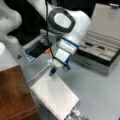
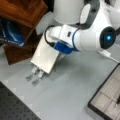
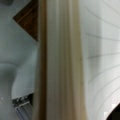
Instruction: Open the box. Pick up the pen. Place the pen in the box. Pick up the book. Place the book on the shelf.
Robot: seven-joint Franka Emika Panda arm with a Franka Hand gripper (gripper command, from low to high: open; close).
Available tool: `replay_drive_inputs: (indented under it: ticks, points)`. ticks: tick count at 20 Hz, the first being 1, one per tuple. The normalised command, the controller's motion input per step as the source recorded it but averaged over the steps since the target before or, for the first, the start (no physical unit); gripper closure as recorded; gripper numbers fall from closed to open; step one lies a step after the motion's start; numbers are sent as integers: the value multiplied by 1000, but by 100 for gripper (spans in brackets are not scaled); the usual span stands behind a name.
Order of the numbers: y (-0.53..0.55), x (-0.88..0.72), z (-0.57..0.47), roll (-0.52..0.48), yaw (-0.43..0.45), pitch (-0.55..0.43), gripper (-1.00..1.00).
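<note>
The white book (image 1: 55, 96) is tilted above the table with my gripper (image 1: 53, 71) open around its upper edge; in a front view the book (image 2: 45, 56) slants down from the gripper (image 2: 59, 50). The book's cream page edges (image 3: 62, 62) fill the wrist view. The box (image 1: 100, 52) stands open at a front view's right, grey compartments showing, and its corner (image 2: 107, 100) appears at the lower right. A short dark shape that looks like the pen (image 1: 88, 44) lies in one compartment. The reddish-brown shelf (image 1: 13, 95) is to the book's left, and the shelf (image 2: 22, 11) sits at a front view's top left.
A shallow black tray (image 1: 36, 51) with an orange piece (image 1: 47, 50) lies behind the gripper. A small metal stand (image 2: 35, 75) sits on the grey table below the book's lower end. A white cable (image 2: 108, 55) runs across the table. Dark blue books (image 2: 11, 33) lie inside the shelf.
</note>
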Motion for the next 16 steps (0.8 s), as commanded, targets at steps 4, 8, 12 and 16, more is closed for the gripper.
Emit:
replay_drive_inputs:
  ticks: [4, 8, 12, 16]
  points:
    - [-56, -215, 16, -337, 173, -194, -100]
    - [5, -208, -68, -337, 172, -193, -100]
    - [-24, -173, -112, -350, 173, -198, -100]
    - [-18, -132, -132, -319, 161, -163, -100]
